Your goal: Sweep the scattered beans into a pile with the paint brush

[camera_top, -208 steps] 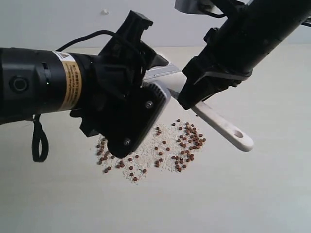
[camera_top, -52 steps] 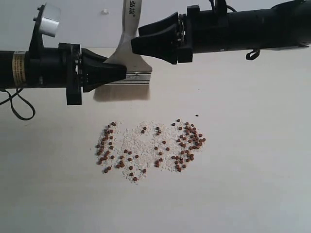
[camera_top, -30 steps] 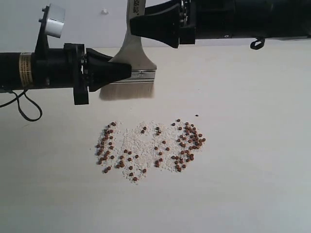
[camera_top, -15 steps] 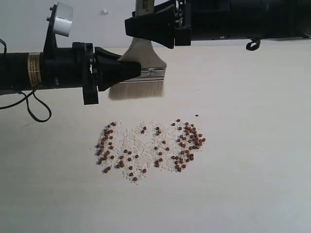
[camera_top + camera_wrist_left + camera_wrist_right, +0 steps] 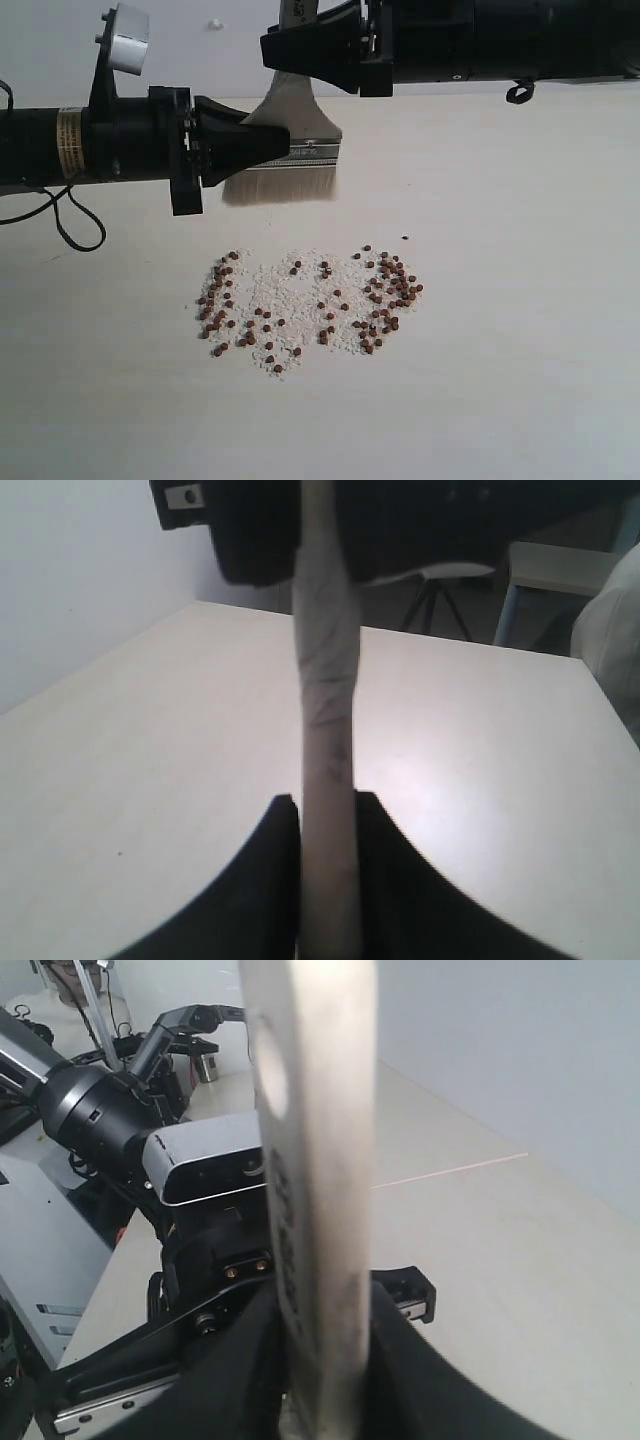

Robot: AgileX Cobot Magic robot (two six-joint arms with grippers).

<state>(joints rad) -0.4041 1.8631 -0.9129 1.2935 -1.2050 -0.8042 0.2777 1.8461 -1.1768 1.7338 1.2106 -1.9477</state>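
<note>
The beans (image 5: 385, 290) lie spread over a loose patch of whitish crumbs on the pale table (image 5: 520, 330), thicker at the patch's right and left ends; I see no compact pile. The paint brush (image 5: 300, 125) stands upright behind the patch, its cream bristles (image 5: 280, 186) hanging well above the table. My left gripper (image 5: 278, 146) is shut on the brush at the silver ferrule; in the left wrist view the paint brush (image 5: 325, 730) shows edge-on between its fingers (image 5: 275, 880). My right gripper (image 5: 285, 50) is shut on the wooden handle (image 5: 310, 1160) higher up.
A lone dark speck (image 5: 404, 238) lies right of the brush, apart from the patch. The left arm (image 5: 90, 145) stretches in low over the table's left side. The right arm (image 5: 500, 40) crosses the top of the exterior view. A chair (image 5: 440, 590) stands beyond the table's far edge.
Both arms have moved off the bean patch and now hold the brush upright behind it. The brush and the left gripper slid slightly right and are now still; the beans have not moved.
</note>
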